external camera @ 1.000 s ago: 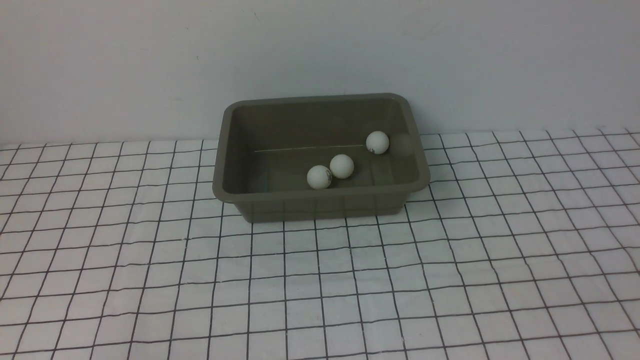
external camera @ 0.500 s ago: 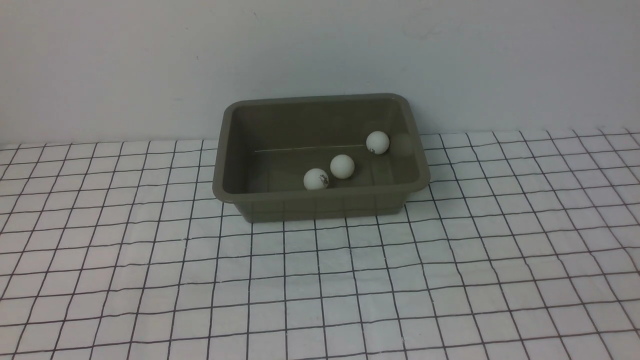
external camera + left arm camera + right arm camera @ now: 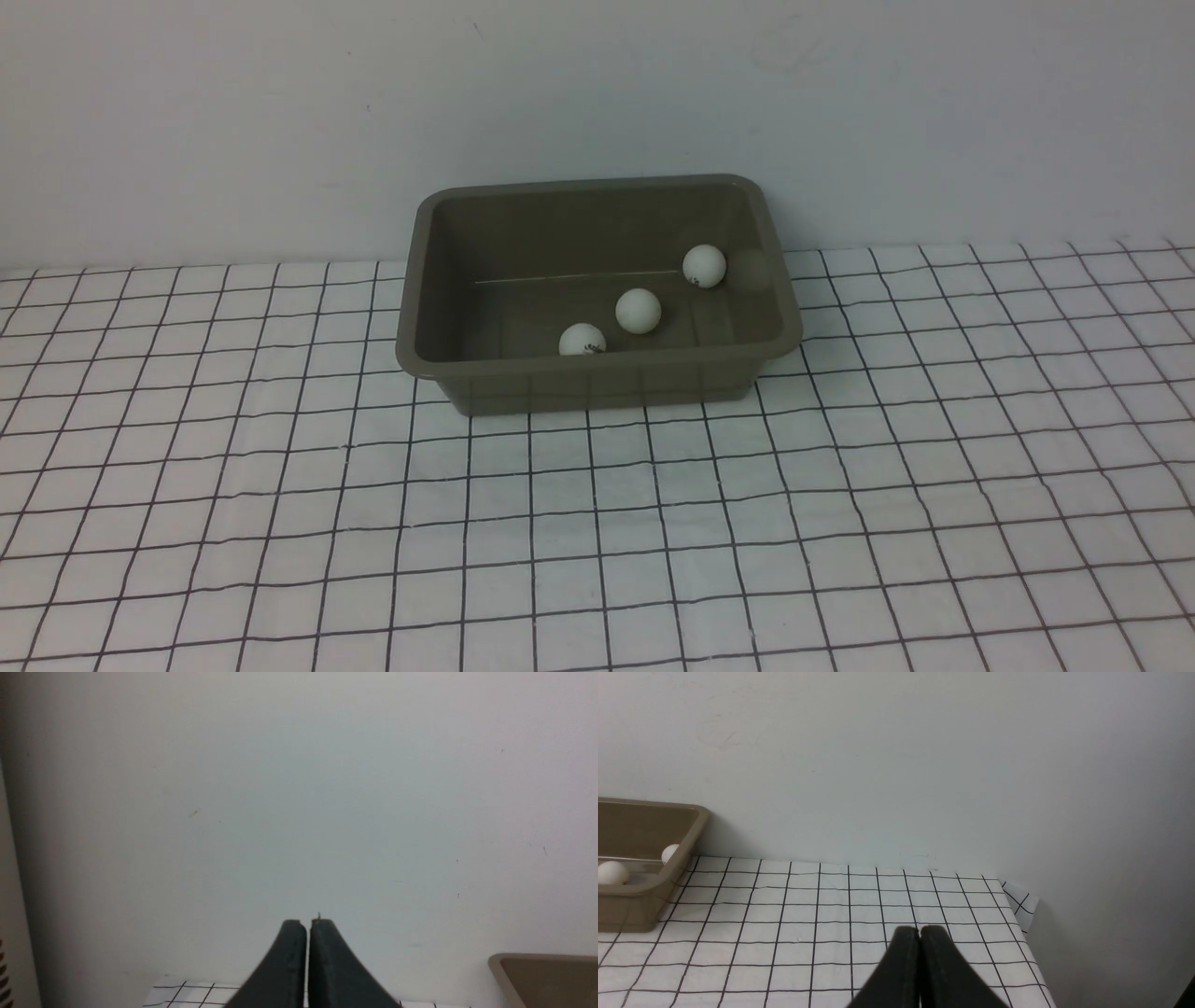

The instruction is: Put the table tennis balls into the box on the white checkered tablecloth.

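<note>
An olive-grey box [image 3: 597,378], rectangular with rounded corners, a flared rim and no lid, is set upright on the white checkered tablecloth [image 3: 597,541], close to the wall. Three white table tennis balls are seen inside it on the floor. One ball [image 3: 582,340], marked with a small dark logo, lies against the near wall and is partly hidden by the rim. A second ball [image 3: 639,310] lies just beside it, apart. A third ball [image 3: 704,266] rests near the far right corner. The cloth is slightly wrinkled.
</note>
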Controlling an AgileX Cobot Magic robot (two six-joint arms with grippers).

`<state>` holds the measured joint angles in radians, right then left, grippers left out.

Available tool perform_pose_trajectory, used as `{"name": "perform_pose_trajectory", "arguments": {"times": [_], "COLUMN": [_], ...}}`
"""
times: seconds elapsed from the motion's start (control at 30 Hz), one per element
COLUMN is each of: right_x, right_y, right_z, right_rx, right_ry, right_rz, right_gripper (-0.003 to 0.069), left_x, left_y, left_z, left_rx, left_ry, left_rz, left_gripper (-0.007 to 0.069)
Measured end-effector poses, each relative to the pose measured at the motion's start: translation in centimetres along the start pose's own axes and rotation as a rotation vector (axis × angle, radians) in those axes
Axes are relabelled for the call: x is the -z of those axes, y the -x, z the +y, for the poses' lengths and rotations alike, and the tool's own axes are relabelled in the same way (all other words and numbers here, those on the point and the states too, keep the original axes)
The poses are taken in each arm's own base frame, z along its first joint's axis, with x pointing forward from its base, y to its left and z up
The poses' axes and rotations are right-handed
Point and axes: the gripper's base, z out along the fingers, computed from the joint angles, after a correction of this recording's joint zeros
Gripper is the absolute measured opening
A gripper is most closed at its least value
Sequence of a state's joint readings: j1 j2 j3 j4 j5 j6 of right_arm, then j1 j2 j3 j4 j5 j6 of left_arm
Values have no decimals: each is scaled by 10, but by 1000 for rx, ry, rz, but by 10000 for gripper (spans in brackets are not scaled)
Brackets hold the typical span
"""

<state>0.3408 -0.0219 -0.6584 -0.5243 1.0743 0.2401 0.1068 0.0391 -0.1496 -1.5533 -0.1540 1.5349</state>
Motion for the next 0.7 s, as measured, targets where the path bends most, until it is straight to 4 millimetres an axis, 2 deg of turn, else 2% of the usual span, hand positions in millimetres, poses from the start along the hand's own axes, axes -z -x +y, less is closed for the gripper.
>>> {"name": "perform_pose_trajectory", "arguments": {"times": [0.13,0.27,0.37,0.6,0.7], "right_x": [0,0,0,0,0], "right_y": [0,0,0,0,0], "right_z": [0,0,0,0,0], "right_rx": [-3,-3,-7,-7,-7], "right_ry": [0,0,0,-1,-1], "right_rz": [1,2,2,2,3], "right_gripper": [-18,-18,-18,-18,-18], "left_x": [-1,1,2,6,9], "left_y": [-12,-42,-54,-72,-81], "left_z": [-4,-13,-15,-15,-14], "left_rx": [-47,-27,-43,-31,-12], "left_ry": [-51,-153,-173,-182,-156], "left_rz": [16,124,177,300,409], "left_gripper": [-4,-4,-4,-4,-4]}}
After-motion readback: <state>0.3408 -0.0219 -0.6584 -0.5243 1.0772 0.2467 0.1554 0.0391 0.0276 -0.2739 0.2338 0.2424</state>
